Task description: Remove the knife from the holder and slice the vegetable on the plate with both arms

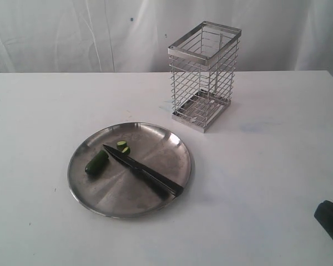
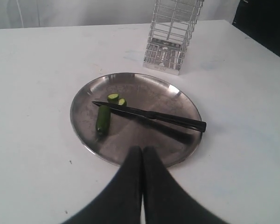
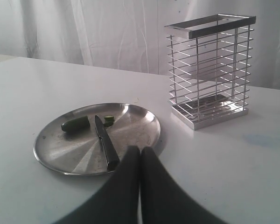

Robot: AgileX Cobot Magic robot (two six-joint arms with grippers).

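the slim knife with black handle and dark pointed blade (image 1: 143, 170) lies flat on the large round steel plate (image 1: 166, 145). its blade passes between the small dark green vegetable piece (image 1: 96, 163) and two thin cut slices (image 1: 123, 147). the tall silver wire holder (image 1: 204, 77) stands upright behind the plate. the left gripper (image 2: 141, 150) and the right gripper (image 3: 140, 150) are both clenched, grasping nothing.

The knife (image 2: 151, 115) lies across the plate (image 2: 84, 126) beside the vegetable (image 2: 102, 119), gripper (image 2: 142, 154) closed.
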